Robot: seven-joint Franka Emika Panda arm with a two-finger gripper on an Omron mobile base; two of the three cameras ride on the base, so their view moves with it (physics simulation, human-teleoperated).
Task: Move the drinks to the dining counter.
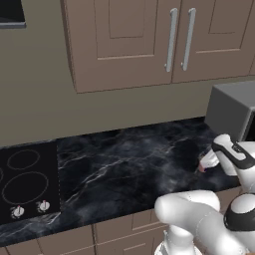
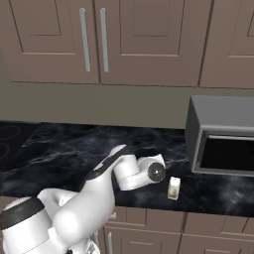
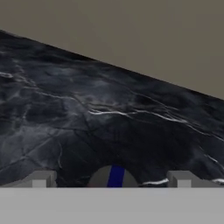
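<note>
The fingers [image 3: 111, 179] stand apart, low over the black marble surface [image 1: 124, 164], with the can [image 3: 113, 177], grey with a blue stripe, sitting between them; whether they touch it I cannot tell. The cream carton [image 2: 173, 188] stands upright near the surface's front edge, just beside the wrist, before the grey toaster oven [image 2: 223, 134] at the back right.

- A black marble worktop [image 1: 124, 159] with white veins runs under brown wall cabinets.
- A black cooktop [image 1: 27, 182] is set into its left end (two knobs at the front edge).
- A grey toaster oven [image 2: 223, 136] stands at the right end.
- A small cream-white carton [image 2: 173, 188] stands upright near the front edge, left of the oven.
</note>
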